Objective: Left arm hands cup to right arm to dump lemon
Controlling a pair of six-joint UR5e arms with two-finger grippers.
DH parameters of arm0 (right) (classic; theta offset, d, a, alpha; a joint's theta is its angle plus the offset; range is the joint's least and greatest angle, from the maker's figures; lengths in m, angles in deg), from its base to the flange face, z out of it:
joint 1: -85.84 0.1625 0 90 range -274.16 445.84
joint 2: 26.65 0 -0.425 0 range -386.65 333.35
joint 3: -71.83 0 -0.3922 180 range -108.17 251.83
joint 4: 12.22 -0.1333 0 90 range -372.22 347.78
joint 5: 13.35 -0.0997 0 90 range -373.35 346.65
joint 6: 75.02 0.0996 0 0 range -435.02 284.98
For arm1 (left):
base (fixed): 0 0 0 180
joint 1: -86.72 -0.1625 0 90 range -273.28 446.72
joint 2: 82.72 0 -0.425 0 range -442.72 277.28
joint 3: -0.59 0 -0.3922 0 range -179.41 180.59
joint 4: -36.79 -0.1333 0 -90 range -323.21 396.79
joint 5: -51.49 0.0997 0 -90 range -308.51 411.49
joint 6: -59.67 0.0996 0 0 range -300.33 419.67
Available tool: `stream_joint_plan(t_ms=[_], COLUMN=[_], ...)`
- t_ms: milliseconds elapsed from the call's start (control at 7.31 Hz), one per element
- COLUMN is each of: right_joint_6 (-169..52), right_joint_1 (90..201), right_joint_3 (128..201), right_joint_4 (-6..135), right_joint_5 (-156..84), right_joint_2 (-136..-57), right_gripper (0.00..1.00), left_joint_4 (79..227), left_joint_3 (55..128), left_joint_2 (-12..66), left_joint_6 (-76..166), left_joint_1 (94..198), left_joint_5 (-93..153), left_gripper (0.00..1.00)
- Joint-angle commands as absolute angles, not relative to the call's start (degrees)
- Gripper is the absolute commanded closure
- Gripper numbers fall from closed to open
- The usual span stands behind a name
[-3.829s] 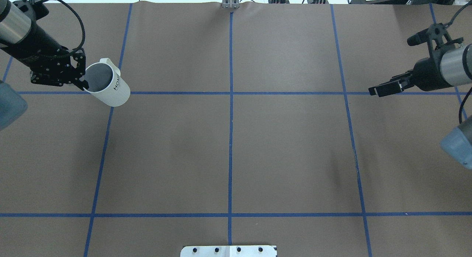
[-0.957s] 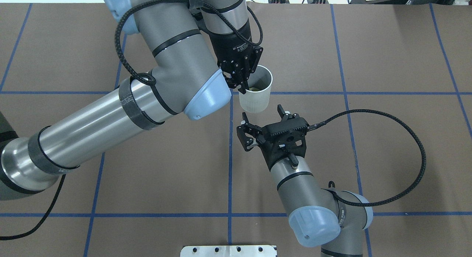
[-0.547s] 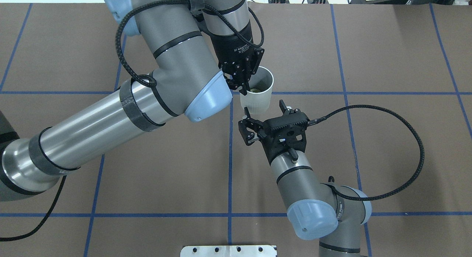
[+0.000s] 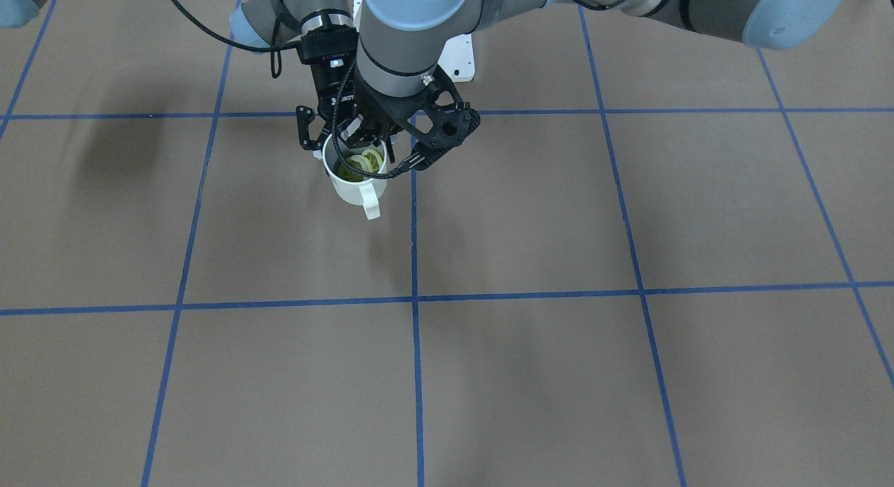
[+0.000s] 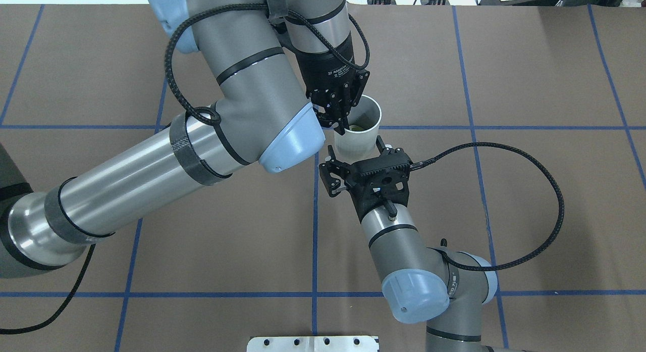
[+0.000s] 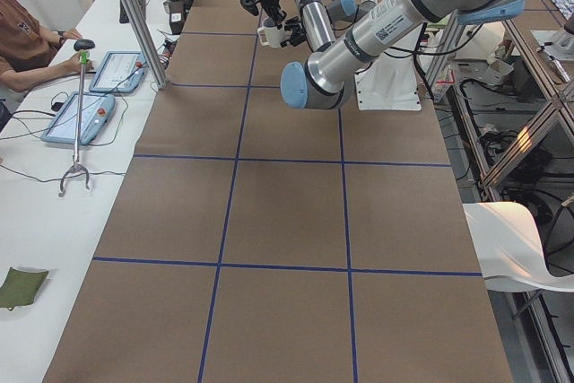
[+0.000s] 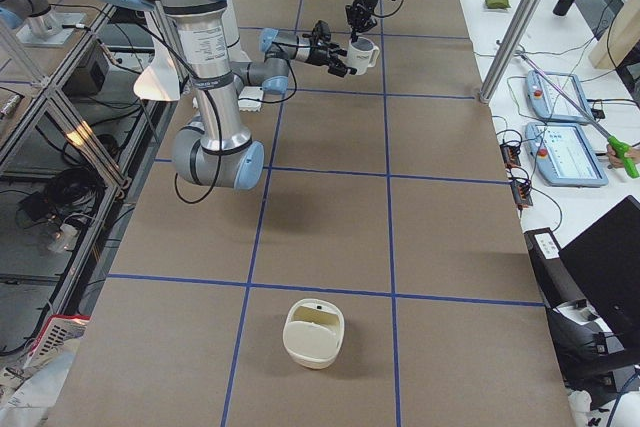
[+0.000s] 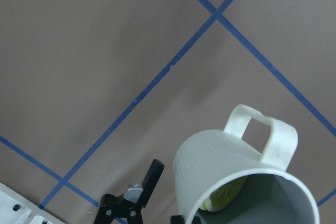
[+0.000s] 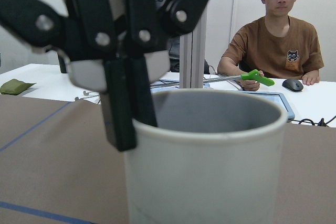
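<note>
1. Since half a second ago, my right end effector (image 5: 356,151) has closed in on the cup (image 5: 356,140), and the left arm has carried the cup slightly to the right in the overhead frame.
2. I judge the cup stiff, glazed and slick. It has some weight and would break if dropped. The lemon slices (image 4: 363,164) lie loose inside.
3. The best hold looks to be across the plain lower wall, below the rim and away from the handle, which points toward the bottom of the front frame.
4. The cup hangs upright above the counter (image 5: 504,215), in the upper middle of the overhead frame.
5. My left end effector (image 5: 341,120) is clamped on the rim, one finger inside and one outside.
6. My right end effector is spread apart. Its fingers flank the cup's lower wall, and I cannot tell whether they touch.
</note>
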State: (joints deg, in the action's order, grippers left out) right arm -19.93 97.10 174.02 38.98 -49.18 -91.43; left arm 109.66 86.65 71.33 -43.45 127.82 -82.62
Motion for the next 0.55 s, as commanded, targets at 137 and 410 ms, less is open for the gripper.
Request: stream_joint_plan(t_ms=[137,410], right_joint_6=[-20.0,-19.9], right_joint_1=[97.9,98.1], right_joint_3=[173.9,173.9], right_joint_4=[39.0,39.0], right_joint_5=[-49.2,-49.3], right_joint_2=[-91.4,-91.4], right_gripper=[0.02,0.02], left_joint_4=[109.7,109.7], left_joint_3=[86.7,86.8], left_joint_2=[71.3,71.3], left_joint_6=[-43.4,-43.4], left_joint_1=[127.8,127.8], left_joint_5=[-82.6,-82.6], left_gripper=[1.0,1.0])
